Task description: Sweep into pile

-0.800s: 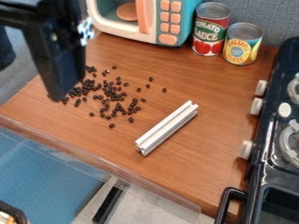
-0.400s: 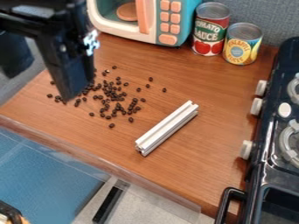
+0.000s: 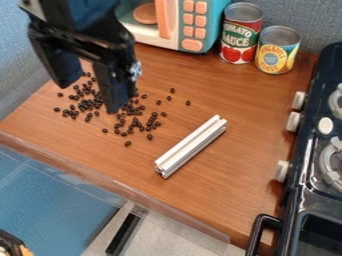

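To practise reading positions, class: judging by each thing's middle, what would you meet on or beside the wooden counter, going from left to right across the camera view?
Dark beans → silvery grooved bar → red-labelled can → yellow-and-blue-labelled can → black stove.

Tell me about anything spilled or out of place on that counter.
The dark beans look spilled: they lie loose and scattered over the wooden counter, with a few strays apart from the main patch. The silver bar lies slantwise beside them, odd for a kitchen, though perhaps meant for sweeping. Both cans stand upright.
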`<state>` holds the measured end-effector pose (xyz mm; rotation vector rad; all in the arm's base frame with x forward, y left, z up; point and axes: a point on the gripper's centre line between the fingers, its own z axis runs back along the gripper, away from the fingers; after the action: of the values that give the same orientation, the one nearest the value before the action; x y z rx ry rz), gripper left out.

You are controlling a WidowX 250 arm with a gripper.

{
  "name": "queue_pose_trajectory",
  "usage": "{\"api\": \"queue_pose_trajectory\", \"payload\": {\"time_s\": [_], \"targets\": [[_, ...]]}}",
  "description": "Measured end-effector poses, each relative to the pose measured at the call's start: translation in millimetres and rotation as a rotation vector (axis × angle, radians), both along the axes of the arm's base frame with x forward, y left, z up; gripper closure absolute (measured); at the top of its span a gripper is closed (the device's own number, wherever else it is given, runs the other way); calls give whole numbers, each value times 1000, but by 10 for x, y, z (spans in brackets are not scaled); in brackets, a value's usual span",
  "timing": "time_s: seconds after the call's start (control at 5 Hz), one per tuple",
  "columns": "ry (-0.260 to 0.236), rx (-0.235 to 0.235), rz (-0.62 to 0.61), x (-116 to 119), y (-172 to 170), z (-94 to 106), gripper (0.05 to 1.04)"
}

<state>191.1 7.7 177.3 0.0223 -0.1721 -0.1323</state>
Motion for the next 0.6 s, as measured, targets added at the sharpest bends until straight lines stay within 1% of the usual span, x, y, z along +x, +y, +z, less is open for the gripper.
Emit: {"api": "queue_pose_trajectory", "payload": {"time_s": [0.2, 0.4, 0.6], "targets": [[2, 63, -59, 235, -33, -331, 83], [-18, 105, -131, 446, -107, -540, 83], [21, 112, -144, 590, -165, -835, 83]]}}
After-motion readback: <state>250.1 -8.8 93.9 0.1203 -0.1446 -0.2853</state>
